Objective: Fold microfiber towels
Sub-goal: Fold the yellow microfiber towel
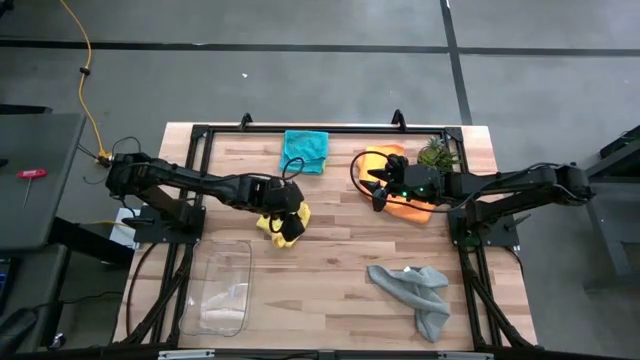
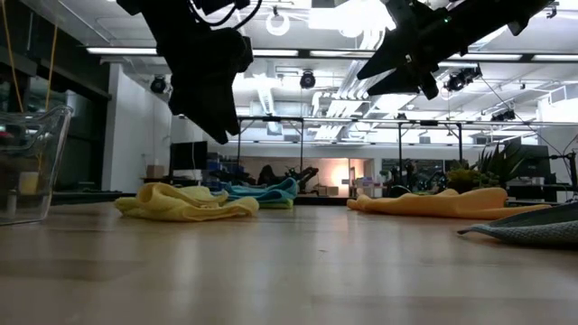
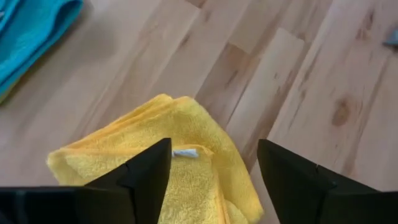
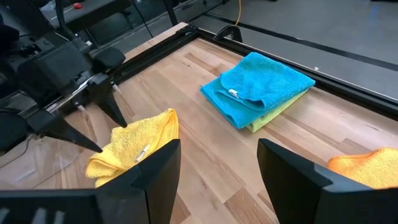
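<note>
A yellow towel (image 1: pixel 272 224) lies bunched and partly folded near the table's middle, and also shows in the left wrist view (image 3: pixel 186 124). My left gripper (image 3: pixel 211 146) hovers open just above it, fingers pointing down, clear of the cloth in the low view (image 2: pixel 185 203). An orange towel (image 1: pixel 415 208) lies flat at the right. My right gripper (image 4: pixel 217 146) is open and empty above its left part. A folded teal towel (image 4: pixel 255 87) rests on a lime green one (image 4: pixel 273 115) at the far edge. A grey towel (image 1: pixel 415 290) lies crumpled near the front right.
A clear plastic tray (image 1: pixel 225 285) stands at the front left. A small spiky green plant (image 1: pixel 437 152) stands at the far right, beside the orange towel. Bare wood lies between the yellow and grey towels. A black frame runs along the table's edges.
</note>
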`<state>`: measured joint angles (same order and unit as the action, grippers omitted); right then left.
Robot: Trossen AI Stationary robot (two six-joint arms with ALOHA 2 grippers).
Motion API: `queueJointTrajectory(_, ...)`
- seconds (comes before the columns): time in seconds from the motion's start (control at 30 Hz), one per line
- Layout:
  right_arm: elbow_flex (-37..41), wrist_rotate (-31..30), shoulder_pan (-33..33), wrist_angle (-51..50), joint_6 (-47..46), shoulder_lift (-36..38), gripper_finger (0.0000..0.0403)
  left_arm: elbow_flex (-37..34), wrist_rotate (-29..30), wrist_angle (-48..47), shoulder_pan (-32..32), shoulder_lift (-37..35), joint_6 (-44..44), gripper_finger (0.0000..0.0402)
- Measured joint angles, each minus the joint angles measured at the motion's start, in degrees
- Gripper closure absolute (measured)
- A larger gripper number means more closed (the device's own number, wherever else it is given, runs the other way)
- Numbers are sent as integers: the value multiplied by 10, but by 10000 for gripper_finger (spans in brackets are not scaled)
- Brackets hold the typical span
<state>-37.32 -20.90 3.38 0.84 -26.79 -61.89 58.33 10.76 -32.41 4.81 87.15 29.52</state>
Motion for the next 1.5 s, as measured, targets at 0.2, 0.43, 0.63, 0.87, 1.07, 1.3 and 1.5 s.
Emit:
queueJointTrajectory(0.2,0,1,0,-14,-2,0,199,0,21,0,9,7,102,167)
queueJointTrajectory(0.43,0,1,0,-34,-2,0,199,13,2,-3,-24,59,186,165)
queueJointTrajectory(0.63,0,0,0,-39,-2,0,199,124,38,-126,-34,154,198,165)
queueJointTrajectory(0.87,0,0,0,-48,-2,0,199,175,60,-208,-34,212,243,165)
queueJointTrajectory(1.07,0,0,0,-49,-2,0,199,175,50,-205,-36,212,287,170)
queueJointTrajectory(1.3,0,0,0,-49,-17,0,199,175,49,-204,-43,212,300,219)
queueJointTrajectory(1.5,0,0,0,-49,-17,0,199,174,48,-189,-41,233,293,260)
